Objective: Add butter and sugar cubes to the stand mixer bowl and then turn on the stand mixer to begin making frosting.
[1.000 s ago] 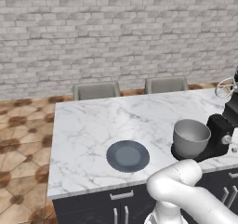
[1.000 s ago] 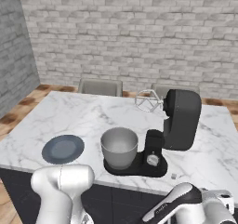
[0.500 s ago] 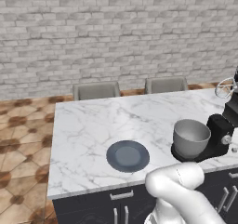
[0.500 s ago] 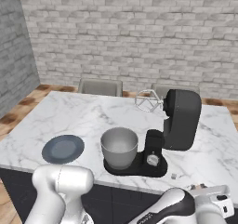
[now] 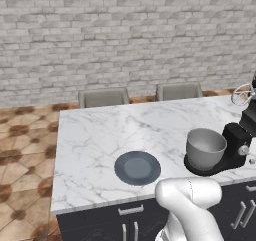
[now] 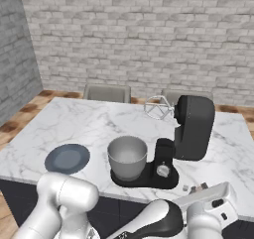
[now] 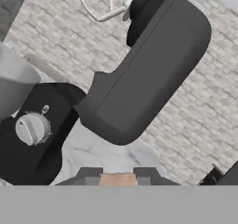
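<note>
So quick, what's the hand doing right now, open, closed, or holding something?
Hand: closed on a small pale-yellow piece, apparently the butter.

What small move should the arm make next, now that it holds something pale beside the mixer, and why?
Probably lift and carry it sideways toward the stand mixer bowl. In the hand view the jaws stand closed on a small pale piece, apparently the butter, low beside the stand mixer. The bowl looks empty, and the mixer's head is tilted up, so the bowl is open from above.
</note>
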